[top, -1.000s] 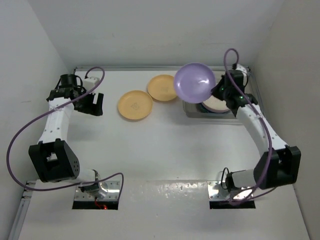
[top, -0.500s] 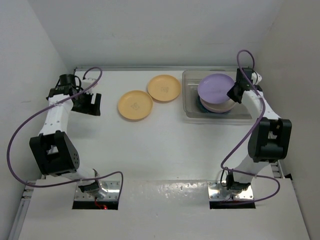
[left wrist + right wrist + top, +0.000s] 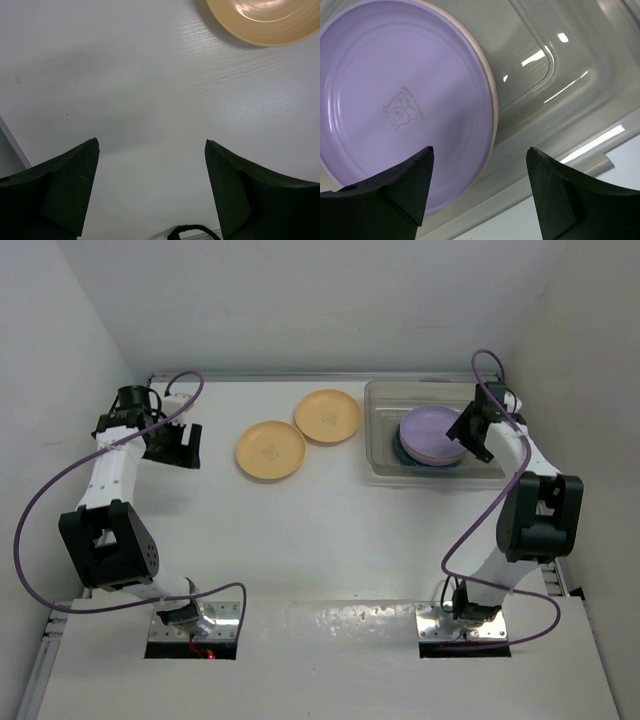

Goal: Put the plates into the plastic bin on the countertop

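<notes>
A lilac plate (image 3: 432, 432) lies face up inside the plastic bin (image 3: 382, 430), on top of a small stack in the bin's middle. In the right wrist view the lilac plate (image 3: 400, 100) shows a faint bear stamp at its centre, and a pale rim (image 3: 493, 107) peeks out just under its right edge. From above, the edge of a dark teal plate (image 3: 402, 452) sticks out at the stack's lower left. The clear bin (image 3: 545, 75) sits at the far right of the countertop (image 3: 330, 530), close to the back wall.

The right gripper (image 3: 472, 435) hangs over the right side of the stack with its fingers spread wide and nothing between them. In its own camera the right gripper (image 3: 480, 190) straddles the lilac plate's edge from above, apart from it.

Two yellow-orange plates (image 3: 270, 450) (image 3: 328, 416) rest on the countertop just left of the bin, just beside each other.

The left gripper (image 3: 185, 448) is well apart at the far left, near the wall. Seen from the wrist, the left gripper (image 3: 151, 145) has its fingers spread over bare countertop (image 3: 150, 75), holding nothing, with the edge of one yellow-orange plate (image 3: 265, 20) at the top of the view.
</notes>
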